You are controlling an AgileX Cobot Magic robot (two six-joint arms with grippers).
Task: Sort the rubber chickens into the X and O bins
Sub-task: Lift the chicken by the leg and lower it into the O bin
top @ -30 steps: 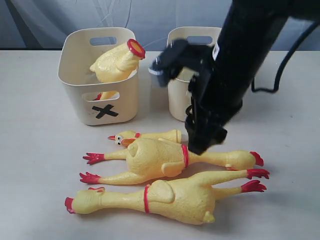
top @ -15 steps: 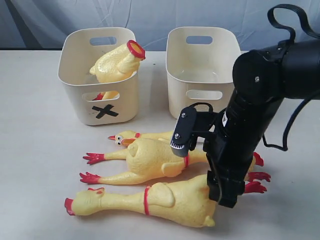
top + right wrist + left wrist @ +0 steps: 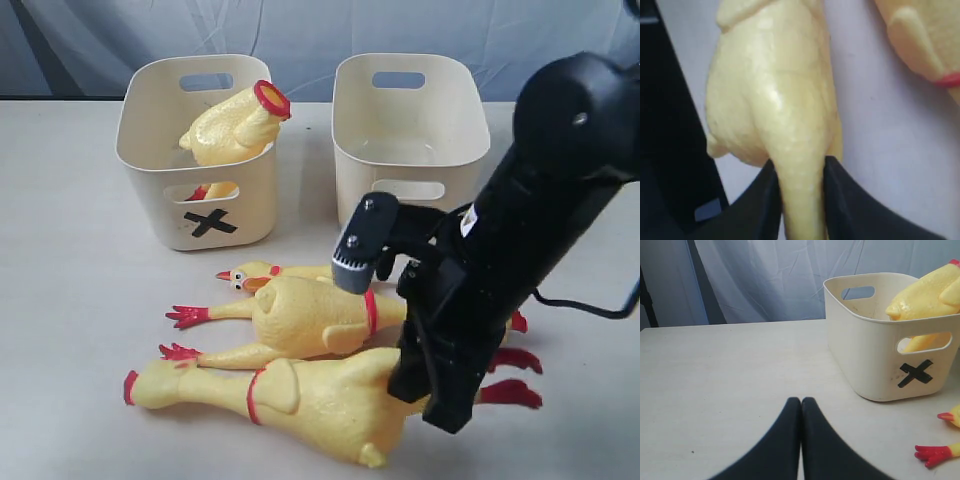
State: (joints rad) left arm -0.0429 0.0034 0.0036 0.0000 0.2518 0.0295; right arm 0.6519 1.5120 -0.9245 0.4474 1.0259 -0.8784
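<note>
On the left, left gripper (image 3: 801, 407) closed flat on nothing, parked low beside the X bin (image 3: 145, 195), likely just to be out of the way. In that bin, a headless chicken body (image 3: 232, 125), neck stump up and rightward. On the table (image 3: 70, 300) in front, nearest the camera, the whole chicken (image 3: 300, 395): long axis across the table, head left, feet right. Farther right, right gripper (image 3: 801, 172) nipped tight on its thin leg just under the thigh, probably the slimmest part to pinch.

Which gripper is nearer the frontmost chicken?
Right. The right gripper holds the frontmost chicken by a leg; the left gripper is shut over the table beside the X bin.
</note>
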